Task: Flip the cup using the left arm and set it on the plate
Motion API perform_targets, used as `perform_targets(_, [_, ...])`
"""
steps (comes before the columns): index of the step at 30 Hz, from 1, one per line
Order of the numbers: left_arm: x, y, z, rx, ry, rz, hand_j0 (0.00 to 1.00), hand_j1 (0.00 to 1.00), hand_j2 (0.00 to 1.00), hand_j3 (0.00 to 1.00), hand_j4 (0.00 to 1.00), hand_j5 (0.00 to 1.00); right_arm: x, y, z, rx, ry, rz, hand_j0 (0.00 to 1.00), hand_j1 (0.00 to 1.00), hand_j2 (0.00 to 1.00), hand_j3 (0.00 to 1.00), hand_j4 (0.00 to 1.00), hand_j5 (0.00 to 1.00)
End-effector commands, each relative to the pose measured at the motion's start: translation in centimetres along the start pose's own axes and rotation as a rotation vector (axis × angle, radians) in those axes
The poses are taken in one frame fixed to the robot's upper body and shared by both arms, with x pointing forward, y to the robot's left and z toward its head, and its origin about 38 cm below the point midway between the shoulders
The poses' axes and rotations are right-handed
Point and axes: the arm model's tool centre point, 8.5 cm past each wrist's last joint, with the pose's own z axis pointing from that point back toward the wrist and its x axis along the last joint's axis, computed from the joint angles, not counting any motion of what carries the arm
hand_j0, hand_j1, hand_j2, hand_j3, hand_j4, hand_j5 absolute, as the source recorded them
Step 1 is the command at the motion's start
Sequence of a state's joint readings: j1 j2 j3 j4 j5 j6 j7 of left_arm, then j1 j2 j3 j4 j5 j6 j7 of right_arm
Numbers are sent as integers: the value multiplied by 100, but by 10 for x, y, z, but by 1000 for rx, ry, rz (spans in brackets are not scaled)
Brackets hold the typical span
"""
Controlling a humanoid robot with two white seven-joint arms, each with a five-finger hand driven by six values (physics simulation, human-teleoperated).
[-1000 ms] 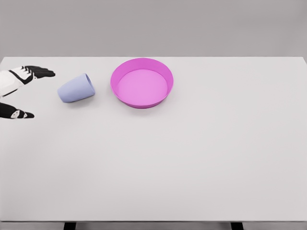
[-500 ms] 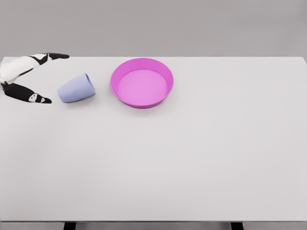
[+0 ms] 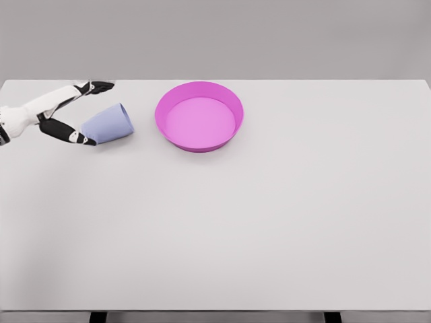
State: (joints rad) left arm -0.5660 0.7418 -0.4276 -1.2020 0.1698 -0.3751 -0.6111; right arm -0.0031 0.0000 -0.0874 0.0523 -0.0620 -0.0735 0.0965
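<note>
A pale lavender cup (image 3: 109, 124) lies on its side on the white table (image 3: 269, 222), left of a round magenta plate (image 3: 199, 116) with a raised rim. My left hand (image 3: 91, 114) reaches in from the left edge, fingers spread. Its thumb (image 3: 73, 135) touches the cup's near left end and its upper fingers (image 3: 94, 87) stretch just behind the cup. The fingers bracket the cup's left end without closing on it. The right arm is out of view.
The left hand has moved right toward the cup, from well left of it to straddling its left end. Cup and plate have not moved.
</note>
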Motion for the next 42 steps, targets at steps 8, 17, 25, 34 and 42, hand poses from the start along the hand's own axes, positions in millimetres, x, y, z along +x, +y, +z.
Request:
perform_targets(8, [-14,-4,-12,-63,80,2,100,100,100,100,100,100,0,0,0,0,0,1,100,100,100,100,100,100])
perform_targets(17, [-4,6,-19,-126,95,-69,100,100,100,100,100,100,0,0,0,0,0,1,100,100,100,100,100,100])
perform_targets(25, [11,24,-27,-205,122,-174,100,100,100,100,100,100,-1,0,0,0,3,0,100,100,100,100,100,100])
perform_targets(34, [8,24,-26,-216,138,-181,100,100,100,100,100,100,0,0,0,0,0,1,100,100,100,100,100,100])
perform_targets(42, [4,21,-42,-223,213,-130,100,100,100,100,100,100,0,0,0,0,1,0,100,100,100,100,100,100])
